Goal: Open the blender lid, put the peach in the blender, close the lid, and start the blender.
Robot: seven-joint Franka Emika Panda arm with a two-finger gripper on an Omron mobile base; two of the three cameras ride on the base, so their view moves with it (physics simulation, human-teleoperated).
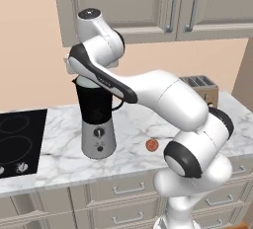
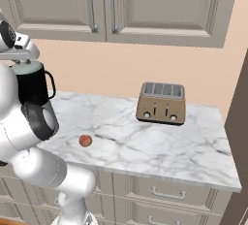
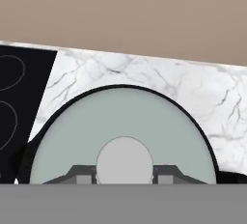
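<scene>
Blender lid [image 3: 120, 121] seated on blender [image 1: 98, 119]: jaws closed on its small top knob [image 3: 124, 158], apparently a light, rigid, smooth part lifted straight up.

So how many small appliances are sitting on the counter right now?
2. The blender stands beside the cooktop; the toaster sits against the wall further right. The arm could be hiding something.

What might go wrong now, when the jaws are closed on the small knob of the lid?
The knob is small and rounded, so the lid could slip out when lifted. If the lid sits tight, the pull might tip the tall blender. A dropped lid could knock the peach along the counter.
</scene>
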